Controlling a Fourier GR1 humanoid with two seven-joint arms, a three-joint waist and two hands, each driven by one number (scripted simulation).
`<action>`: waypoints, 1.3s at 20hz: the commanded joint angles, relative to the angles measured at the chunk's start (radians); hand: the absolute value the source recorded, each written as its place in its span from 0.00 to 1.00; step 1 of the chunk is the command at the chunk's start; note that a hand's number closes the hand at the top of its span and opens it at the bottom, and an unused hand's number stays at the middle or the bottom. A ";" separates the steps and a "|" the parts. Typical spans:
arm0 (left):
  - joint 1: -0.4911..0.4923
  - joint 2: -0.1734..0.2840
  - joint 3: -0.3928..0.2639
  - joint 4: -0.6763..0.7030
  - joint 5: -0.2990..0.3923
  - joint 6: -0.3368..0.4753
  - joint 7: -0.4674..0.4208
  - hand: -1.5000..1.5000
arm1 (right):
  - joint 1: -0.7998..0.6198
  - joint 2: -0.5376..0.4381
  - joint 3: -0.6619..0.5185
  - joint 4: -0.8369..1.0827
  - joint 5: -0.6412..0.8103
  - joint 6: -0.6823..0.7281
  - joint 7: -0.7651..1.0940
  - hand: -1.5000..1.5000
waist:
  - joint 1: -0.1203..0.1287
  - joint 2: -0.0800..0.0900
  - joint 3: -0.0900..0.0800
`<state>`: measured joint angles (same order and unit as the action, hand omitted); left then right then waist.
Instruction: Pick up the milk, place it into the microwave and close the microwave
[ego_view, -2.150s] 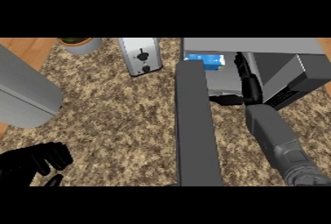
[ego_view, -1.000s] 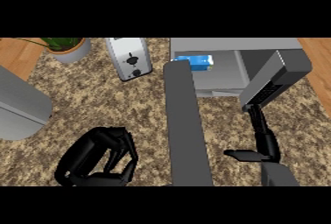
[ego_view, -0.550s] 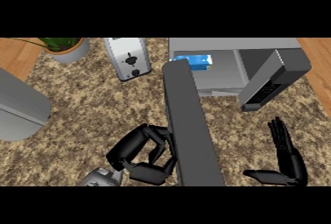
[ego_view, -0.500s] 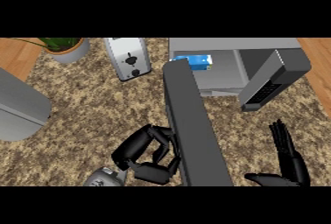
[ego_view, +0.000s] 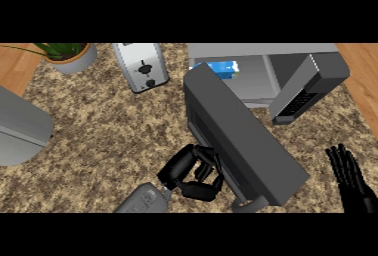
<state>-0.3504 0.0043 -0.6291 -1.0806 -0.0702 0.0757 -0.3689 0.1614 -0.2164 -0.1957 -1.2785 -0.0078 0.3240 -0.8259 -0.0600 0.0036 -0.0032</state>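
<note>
The blue and white milk carton lies on its side inside the open microwave at the counter's far side, near the cavity's left wall. The microwave's dark grey door reaches toward me, its free end angled to the right. My left hand is at the door's left face near that end, fingers curled and touching the door, holding nothing. At the lower right my right hand rests open, fingers up, apart from the door.
A silver toaster and a potted plant stand at the far left. A large grey curved object sits at the left edge. The microwave's control panel juts out at the right. Wooden floor shows past the counter's corners.
The door's free end has swung to the right. My left hand moved right and up, staying against its left face. The right hand stayed at the lower right with straight fingers.
</note>
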 joint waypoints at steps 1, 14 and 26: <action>-0.098 -0.004 -0.084 0.148 0.115 0.141 -0.099 1.00 | 0.053 -0.022 0.012 -0.112 -0.073 0.116 0.018 0.00 | -0.014 0.005 -0.001; -0.230 -0.004 -0.282 0.206 0.431 0.302 -0.138 1.00 | 0.085 -0.067 0.064 -0.415 -0.212 0.160 0.218 0.00 | -0.097 0.022 -0.004; -0.332 -0.004 -0.234 0.171 0.676 0.539 -0.153 1.00 | 0.051 -0.154 0.058 -0.541 -0.244 0.191 0.316 0.00 | -0.163 0.032 -0.006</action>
<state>-0.6435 0.0039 -0.8938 -0.9033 0.5326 0.5301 -0.5225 0.2224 -0.3525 -0.1330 -1.7838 -0.2472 0.5125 -0.5309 -0.2038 0.0351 -0.0086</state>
